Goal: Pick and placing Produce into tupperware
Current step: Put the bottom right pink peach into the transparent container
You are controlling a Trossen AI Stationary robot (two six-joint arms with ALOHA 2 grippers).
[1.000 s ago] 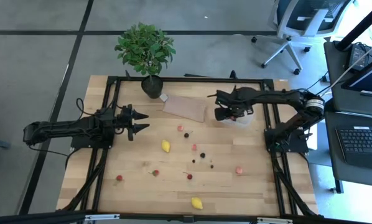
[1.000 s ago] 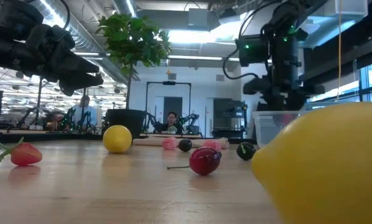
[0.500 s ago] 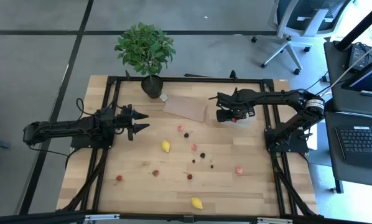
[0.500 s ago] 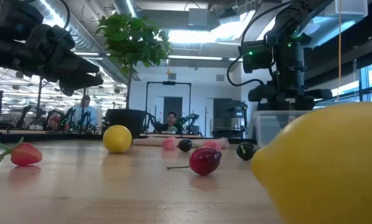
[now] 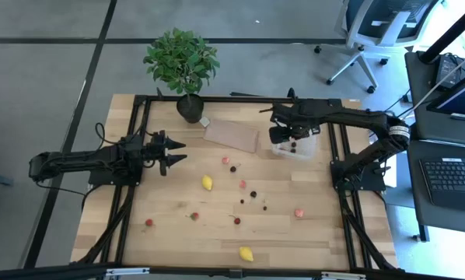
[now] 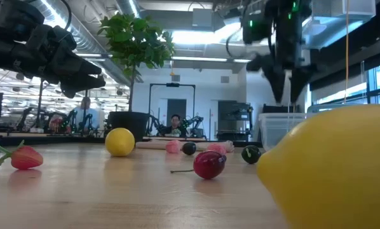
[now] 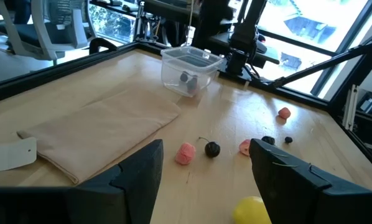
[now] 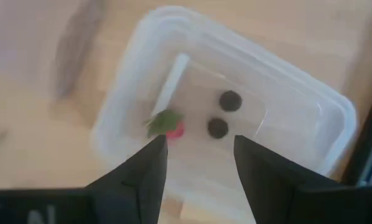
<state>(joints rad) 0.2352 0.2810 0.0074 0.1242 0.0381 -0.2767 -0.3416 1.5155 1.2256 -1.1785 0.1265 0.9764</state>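
The tupperware [image 5: 296, 148], a clear tub, stands at the table's far right. On its floor lie two dark pieces [image 8: 224, 114] and a red berry with a green leaf [image 8: 169, 126]. My right gripper [image 8: 195, 167] hangs open right above it, pointing down, with nothing between its fingers; the low view shows the right gripper [image 6: 285, 86] clear of the tub's rim [image 6: 280, 116]. More produce lies loose mid-table: a lemon [image 5: 208, 183], another lemon [image 5: 246, 253], red berries [image 5: 225, 160] and dark cherries [image 5: 253, 194]. My left gripper [image 5: 175, 152] waits open and level at the table's left.
A flat brown sheet [image 5: 232, 134] lies left of the tub, with a potted plant [image 5: 183, 66] at the far edge. A black frame rail [image 5: 341, 148] runs just right of the tub. A pink berry [image 5: 299, 212] lies near the right rail.
My right gripper has risen straight up out of the tupperware and now hangs clear above its rim. The red berry has stayed behind on the tub's floor.
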